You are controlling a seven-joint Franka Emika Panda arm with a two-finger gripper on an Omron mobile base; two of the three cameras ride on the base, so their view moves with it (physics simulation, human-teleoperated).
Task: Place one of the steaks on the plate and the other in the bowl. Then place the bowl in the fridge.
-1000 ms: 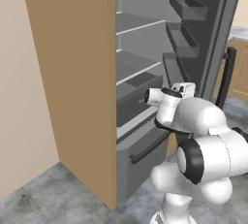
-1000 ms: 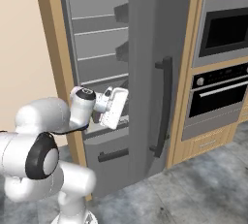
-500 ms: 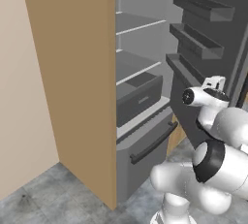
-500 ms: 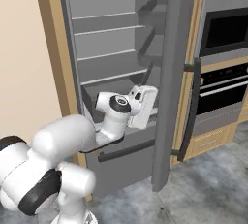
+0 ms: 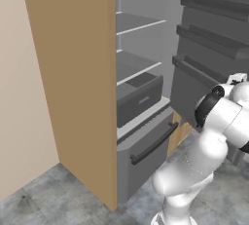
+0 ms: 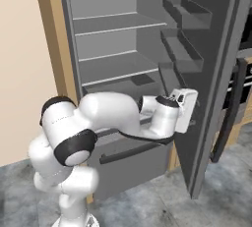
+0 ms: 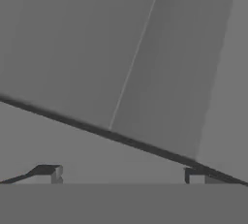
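The fridge (image 5: pixel 141 73) stands open, its grey shelves (image 6: pixel 118 22) and drawers bare of food. My gripper (image 6: pixel 191 109) is up against the inner face of the fridge door (image 6: pixel 211 69), below the door racks (image 5: pixel 214 12). In the hand view the two fingertips (image 7: pixel 48 171) sit wide apart with nothing between them, so the gripper (image 7: pixel 121 173) is open, facing the plain grey door panel. The steaks, the plate and the bowl are out of view.
The tan side panel (image 5: pixel 73 73) of the fridge rises at the left. A middle drawer (image 5: pixel 141 100) and a lower drawer with a bar handle (image 5: pixel 153 143) are shut. The door's long dark handle (image 6: pixel 229 113) and the black-glass oven (image 6: pixel 245 29) lie to the right.
The fridge door has swung from nearly half shut to wide open. My arm swept to the right along with it, the hand staying against the door's inner face.
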